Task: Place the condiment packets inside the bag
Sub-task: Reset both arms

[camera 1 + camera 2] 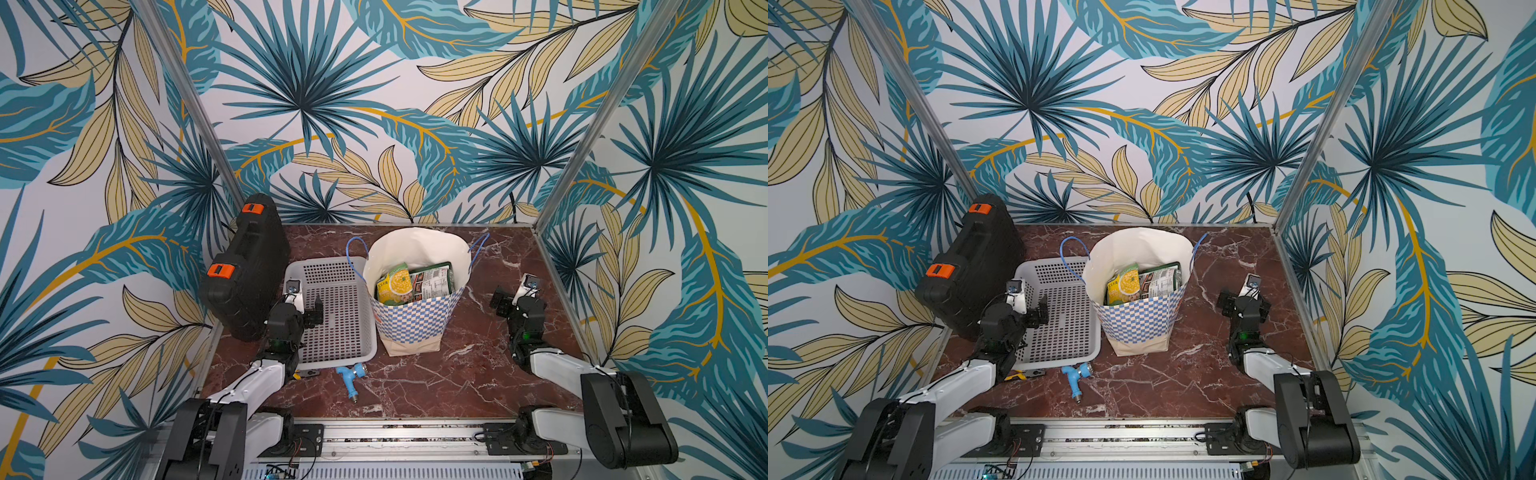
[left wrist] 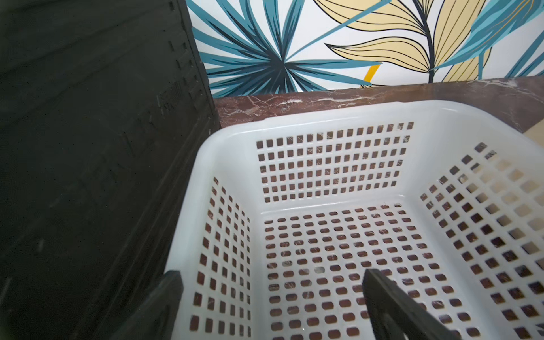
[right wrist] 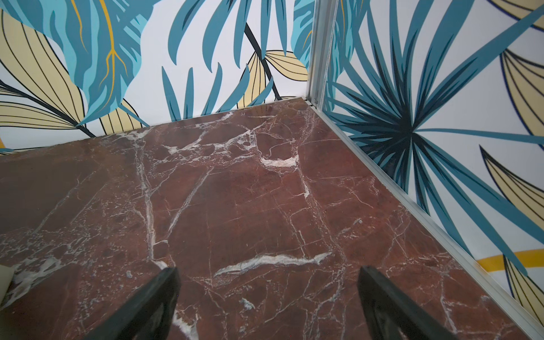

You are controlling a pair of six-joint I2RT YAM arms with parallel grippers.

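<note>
The bag (image 1: pixel 415 322) (image 1: pixel 1138 326) stands upright and open mid-table in both top views, blue-and-white checkered with a cream base. Inside it lie the condiment packets: a yellow-green one (image 1: pixel 395 284) (image 1: pixel 1124 286) and a dark printed one (image 1: pixel 432 279) (image 1: pixel 1160 280); any others are hidden beneath. My left gripper (image 1: pixel 305 305) (image 1: pixel 1034 311) (image 2: pixel 272 275) hangs open over the white basket's near left side, holding nothing. To the right of the bag, my right gripper (image 1: pixel 517 297) (image 1: pixel 1244 300) (image 3: pixel 269 272) is open above bare marble.
The white perforated basket (image 1: pixel 324 262) (image 2: pixel 323 112) sits left of the bag, nothing in it. A black case (image 1: pixel 245 270) (image 2: pixel 88 147) with orange latches leans at the far left. A blue tap fitting (image 1: pixel 351 374) (image 1: pixel 1077 376) lies near the front. Patterned walls enclose the table (image 3: pixel 235 191).
</note>
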